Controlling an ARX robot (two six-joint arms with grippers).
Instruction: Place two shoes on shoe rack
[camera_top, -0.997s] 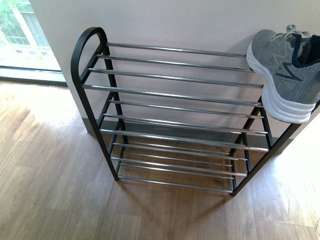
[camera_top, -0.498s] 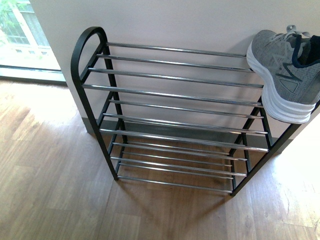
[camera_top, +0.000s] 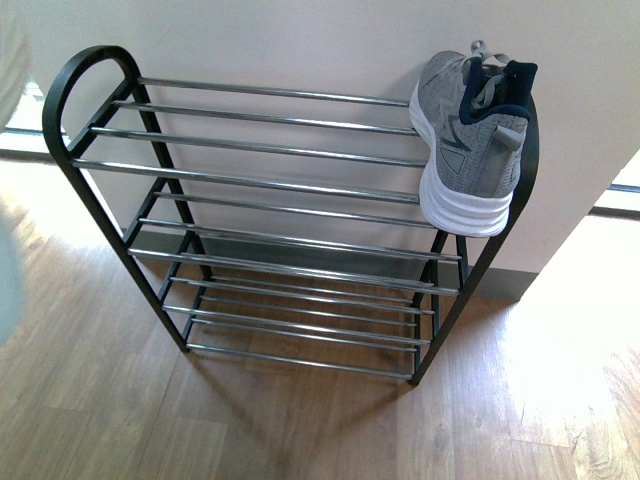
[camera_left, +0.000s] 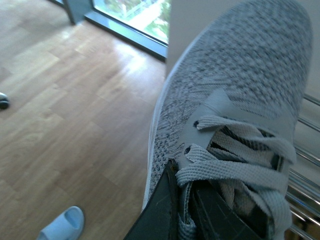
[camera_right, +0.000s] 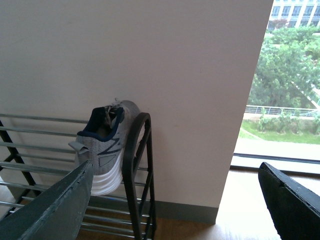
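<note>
One grey sneaker stands upright at the right end of the shoe rack's top tier, against the arched side; it also shows in the right wrist view. My left gripper is shut on the second grey sneaker, its dark fingers clamped at the laces and tongue. The sneaker hangs above the wood floor with chrome rack bars just beside it. My right gripper is open and empty, off the rack's right end. Neither arm shows clearly in the front view.
A pale blue slide lies on the wood floor below the held sneaker. A pale blurred shape fills the front view's left edge. The rack stands against a white wall, with windows on both sides.
The front view has swung right: the rack and the sneaker on it now sit further left in the picture. A pale blurred shape has come in at the left edge.
</note>
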